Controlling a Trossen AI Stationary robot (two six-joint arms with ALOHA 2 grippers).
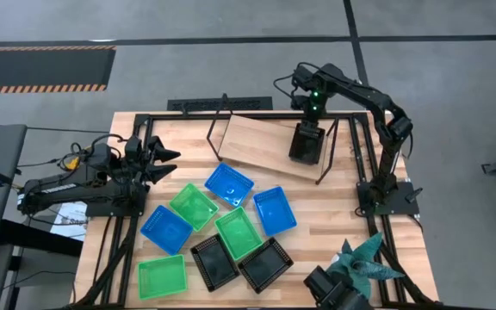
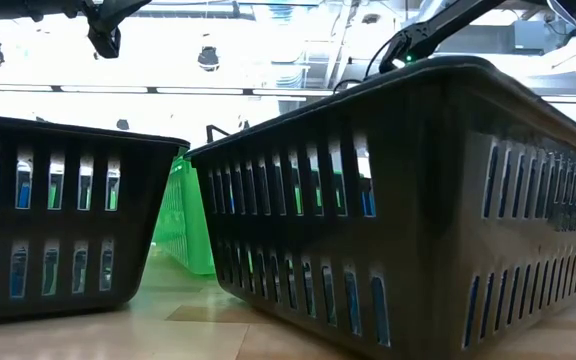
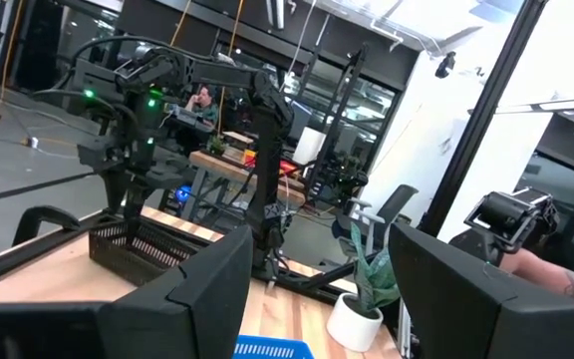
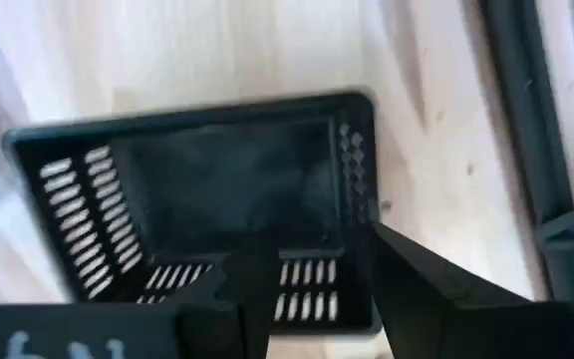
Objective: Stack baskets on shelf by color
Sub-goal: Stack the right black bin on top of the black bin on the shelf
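A black basket sits on the right end of the tilted wooden shelf; the left wrist view shows the black basket too. My right gripper hangs over its far end, open, one finger inside and one finger outside the short wall. On the table lie three blue baskets, three green baskets and two black baskets. My left gripper waits open at the table's left.
A teal paper plant stands at the near right corner, near a dark device held in a person's hand. Black frame rails run beside the shelf. In the low view the two black baskets fill the foreground. A person sits far behind.
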